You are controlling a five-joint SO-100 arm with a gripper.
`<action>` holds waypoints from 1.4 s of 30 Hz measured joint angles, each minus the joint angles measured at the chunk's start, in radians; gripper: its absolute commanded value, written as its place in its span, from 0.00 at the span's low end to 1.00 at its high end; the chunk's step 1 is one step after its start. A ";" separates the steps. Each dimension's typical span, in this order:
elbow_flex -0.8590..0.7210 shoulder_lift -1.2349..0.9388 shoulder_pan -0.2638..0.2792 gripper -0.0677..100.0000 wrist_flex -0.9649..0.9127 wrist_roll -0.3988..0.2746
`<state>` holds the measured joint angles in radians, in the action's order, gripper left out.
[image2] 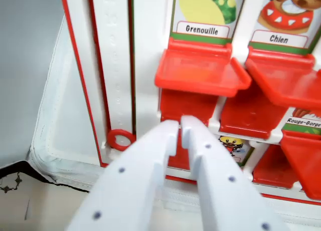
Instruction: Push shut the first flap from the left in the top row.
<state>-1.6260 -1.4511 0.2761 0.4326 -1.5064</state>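
Note:
A white game board (pixel 145 50) with red flaps fills the wrist view. The flap under the "Grenouille" label (pixel 200 70) sticks out open, toward me. To its right, the flap under "Chien" (pixel 283 78) is also open. My gripper (pixel 179 123) is white, with its two fingers nearly together and nothing between them. Its tips sit just below the Grenouille flap, in front of the red recess (pixel 188 104) beneath it. Whether the tips touch the board cannot be told.
More red flaps (pixel 306 161) stand open at the lower right, near a "Rouge-Gorge" label (pixel 303 123). A red ring (pixel 120 139) sits at the board's left rail. The board lies in a white zipped case (pixel 55 121) on a grey surface (pixel 25 55).

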 measured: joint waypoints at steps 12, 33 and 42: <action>0.123 0.124 -0.002 0.00 0.000 0.000; 0.262 0.216 -0.026 0.00 -0.126 -0.003; 0.270 0.221 -0.038 0.00 -0.132 -0.003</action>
<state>-1.3560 -1.2303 0.2378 0.3007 -1.5094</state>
